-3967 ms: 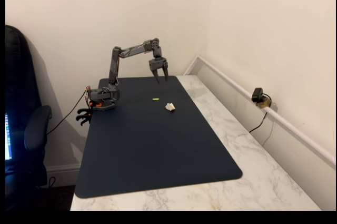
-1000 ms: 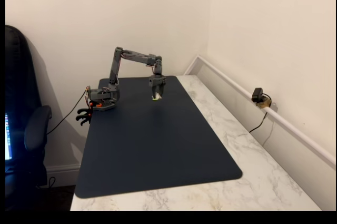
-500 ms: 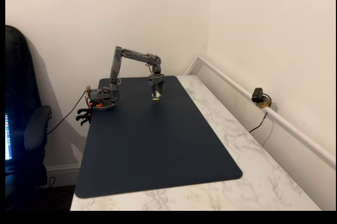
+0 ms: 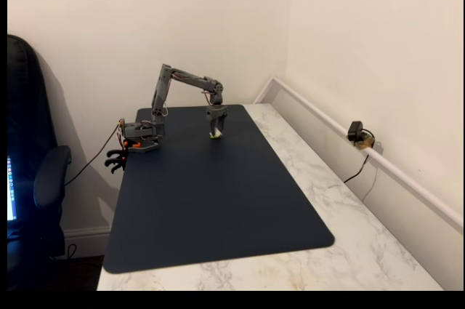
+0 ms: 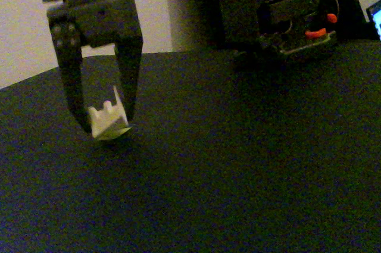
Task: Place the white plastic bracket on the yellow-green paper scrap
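- Standing at the left edge of a fixed view, a dark office chair (image 4: 33,178) sits beside the worktop (image 4: 341,200), well clear of the arm.
- Next comes the arm's base (image 4: 139,137), clamped at the mat's far left corner with a cable trailing off it; nothing lies between base and gripper.
- The gripper (image 5: 101,123) points down at the far part of the mat (image 4: 211,193), its fingers (image 5: 128,68) pinching the bracket (image 5: 107,119) between their tips.
- The bracket hangs at the mat's surface; a yellow-green tinge shows at its lower edge, but I cannot tell whether that is the scrap or whether they touch.
- Further right, marbled worktop runs bare to a white rail, where a small black camera (image 4: 357,134) sits with its cable.
- Plain cream walls meet in a corner behind.
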`<state>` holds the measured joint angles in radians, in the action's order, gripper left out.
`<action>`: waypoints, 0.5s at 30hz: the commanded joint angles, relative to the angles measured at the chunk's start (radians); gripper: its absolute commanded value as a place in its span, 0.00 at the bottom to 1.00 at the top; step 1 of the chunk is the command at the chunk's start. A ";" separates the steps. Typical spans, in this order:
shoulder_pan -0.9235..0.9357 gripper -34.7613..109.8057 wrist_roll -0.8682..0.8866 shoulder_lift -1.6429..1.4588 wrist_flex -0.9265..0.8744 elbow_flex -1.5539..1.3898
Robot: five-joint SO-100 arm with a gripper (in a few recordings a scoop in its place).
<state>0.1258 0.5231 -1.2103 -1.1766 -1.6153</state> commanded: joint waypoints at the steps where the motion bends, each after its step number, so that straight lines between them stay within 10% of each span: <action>1: 0.032 0.27 -0.014 -0.044 -0.006 0.011; 9: 0.020 0.48 -0.029 -0.117 -0.028 -0.025; 15: -0.032 0.24 -0.009 -0.270 -0.098 -0.038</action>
<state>0.1150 0.4985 -1.3208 -1.2318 -1.6613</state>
